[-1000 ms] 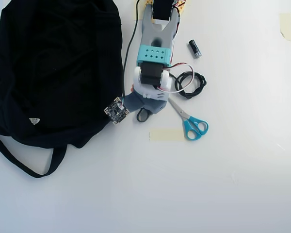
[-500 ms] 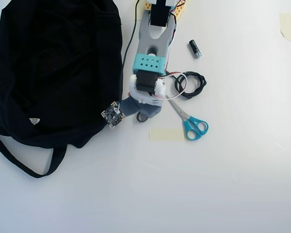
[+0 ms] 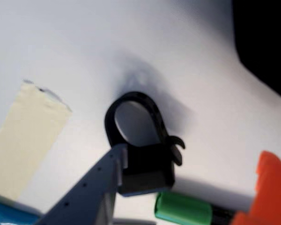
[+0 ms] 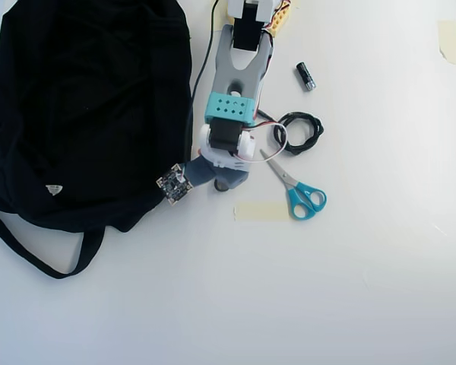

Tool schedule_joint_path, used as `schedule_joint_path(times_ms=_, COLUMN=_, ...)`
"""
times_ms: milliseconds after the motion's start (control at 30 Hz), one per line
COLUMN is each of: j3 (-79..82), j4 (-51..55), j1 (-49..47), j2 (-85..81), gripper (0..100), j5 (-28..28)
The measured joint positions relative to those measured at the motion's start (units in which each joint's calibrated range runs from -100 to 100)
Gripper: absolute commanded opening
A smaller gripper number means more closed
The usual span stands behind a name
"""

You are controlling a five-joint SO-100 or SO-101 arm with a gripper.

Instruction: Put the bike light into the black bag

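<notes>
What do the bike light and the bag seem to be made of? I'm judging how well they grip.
The bike light looks like black rubber or soft plastic, matte with a faint sheen, going by its thin bendy strap loop. The bag looks like soft matte black fabric; it lies slumped and creased.

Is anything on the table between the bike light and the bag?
Nothing visible. The gripper is open above the bike light, and in the overhead view only bare table lies between it and the black bag.
</notes>
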Motion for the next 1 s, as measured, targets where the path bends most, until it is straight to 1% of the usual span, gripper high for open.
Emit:
schedule_joint_path(times_ms=333, j3=-0.08, j4=-0.43, j1=0.0, j2=1.33, gripper=35, j5=0.0)
schedule_joint_path(times_ms=667, j3=-1.49, j4=3.18, j1=-0.22, j2=5.89, gripper=35, j5=-0.59)
schedule_joint_path(times_ms=733, j3=-1.49, j4=3.26, j1=-0.22, j2=5.89, gripper=31, j5=-0.59)
schedule_joint_path(times_ms=1000, j3=-1.49, j4=3.35, j1=-0.22, j2=5.89, gripper=3, j5=-0.59)
